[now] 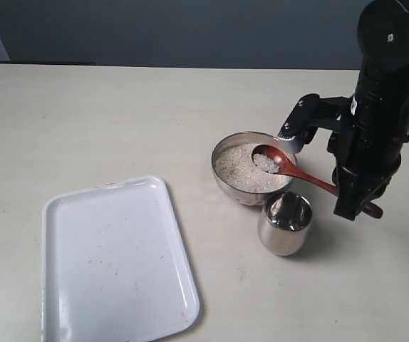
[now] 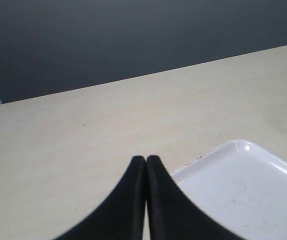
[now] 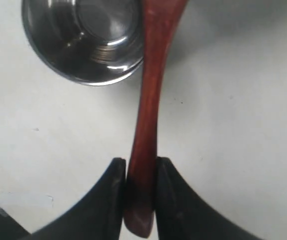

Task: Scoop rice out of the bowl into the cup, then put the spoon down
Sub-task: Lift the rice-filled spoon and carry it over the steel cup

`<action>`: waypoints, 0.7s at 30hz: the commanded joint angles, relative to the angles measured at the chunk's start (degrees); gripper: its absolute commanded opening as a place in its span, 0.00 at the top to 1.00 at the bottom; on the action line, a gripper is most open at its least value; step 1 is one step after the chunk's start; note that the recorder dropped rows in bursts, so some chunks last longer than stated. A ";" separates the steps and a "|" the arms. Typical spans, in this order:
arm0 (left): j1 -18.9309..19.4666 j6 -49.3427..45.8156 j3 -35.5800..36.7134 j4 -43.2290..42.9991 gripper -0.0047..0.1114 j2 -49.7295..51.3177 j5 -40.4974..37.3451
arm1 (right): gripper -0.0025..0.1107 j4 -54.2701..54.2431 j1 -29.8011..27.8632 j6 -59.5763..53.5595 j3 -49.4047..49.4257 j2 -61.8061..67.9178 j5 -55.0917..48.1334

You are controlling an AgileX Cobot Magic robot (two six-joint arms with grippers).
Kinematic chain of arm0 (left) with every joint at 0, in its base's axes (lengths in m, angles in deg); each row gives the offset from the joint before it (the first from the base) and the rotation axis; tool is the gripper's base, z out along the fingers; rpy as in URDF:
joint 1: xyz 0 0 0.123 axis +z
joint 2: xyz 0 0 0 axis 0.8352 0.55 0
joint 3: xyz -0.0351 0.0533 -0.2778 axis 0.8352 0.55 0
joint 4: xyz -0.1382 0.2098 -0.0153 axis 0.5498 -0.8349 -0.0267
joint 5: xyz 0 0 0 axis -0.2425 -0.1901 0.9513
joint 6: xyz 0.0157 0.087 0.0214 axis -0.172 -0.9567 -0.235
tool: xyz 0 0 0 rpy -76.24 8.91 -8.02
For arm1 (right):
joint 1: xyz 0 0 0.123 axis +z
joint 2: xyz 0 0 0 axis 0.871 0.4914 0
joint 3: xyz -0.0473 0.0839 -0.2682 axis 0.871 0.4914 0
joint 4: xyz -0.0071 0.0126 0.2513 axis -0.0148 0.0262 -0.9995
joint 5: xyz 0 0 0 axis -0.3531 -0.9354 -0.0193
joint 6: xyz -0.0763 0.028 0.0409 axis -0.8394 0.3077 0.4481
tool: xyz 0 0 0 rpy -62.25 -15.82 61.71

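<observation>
Right gripper (image 3: 141, 170) clamps the spoon (image 1: 301, 175) handle near its end, scoop loaded over the bowl (image 1: 219, 153) right of centre, cup (image 1: 284, 224) just below; left gripper (image 2: 146, 167) jaws pressed together, empty; risk: a handle twist in that end-grip likely spills rice (image 1: 240, 174) short of the cup.

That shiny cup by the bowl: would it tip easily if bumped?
Probably it would slide or tip: the cup looks empty, so likely light. Its rounded sides suggest it could roll if toppled. Polished steel probably slips on the smooth table.
</observation>
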 commanded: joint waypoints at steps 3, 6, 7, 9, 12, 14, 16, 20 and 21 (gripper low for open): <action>-0.26 0.27 -0.14 0.02 0.96 -0.25 0.83 | 0.98 -0.72 -0.37 0.29 3.64 -5.11 0.17; -0.26 0.27 -0.14 0.02 0.96 -0.25 0.83 | 0.98 -0.17 -0.37 0.29 6.50 -7.63 0.17; -0.26 0.27 -0.14 0.02 0.96 -0.25 0.83 | 0.98 -0.17 -0.37 0.29 7.13 -8.23 0.17; -0.26 0.27 -0.14 0.02 0.96 -0.25 0.83 | 0.98 -0.30 -0.37 0.88 7.59 -8.90 0.17; -0.26 0.27 -0.14 0.02 0.96 -0.25 0.83 | 0.98 -0.30 -0.37 2.80 8.73 -9.70 0.17; -0.26 0.27 -0.14 0.02 0.96 -0.25 0.83 | 0.98 -0.19 -0.37 2.80 10.12 -10.45 0.17; -0.26 0.27 -0.14 0.02 0.96 -0.25 0.83 | 0.98 -0.19 -0.37 2.80 11.43 -11.00 0.17; -0.26 0.27 -0.14 0.02 0.96 -0.25 0.83 | 0.98 1.12 -0.37 4.44 13.95 -11.03 0.17; -0.26 0.27 -0.14 0.02 0.96 -0.25 0.83 | 0.98 1.77 -0.37 5.42 14.23 -11.03 0.17</action>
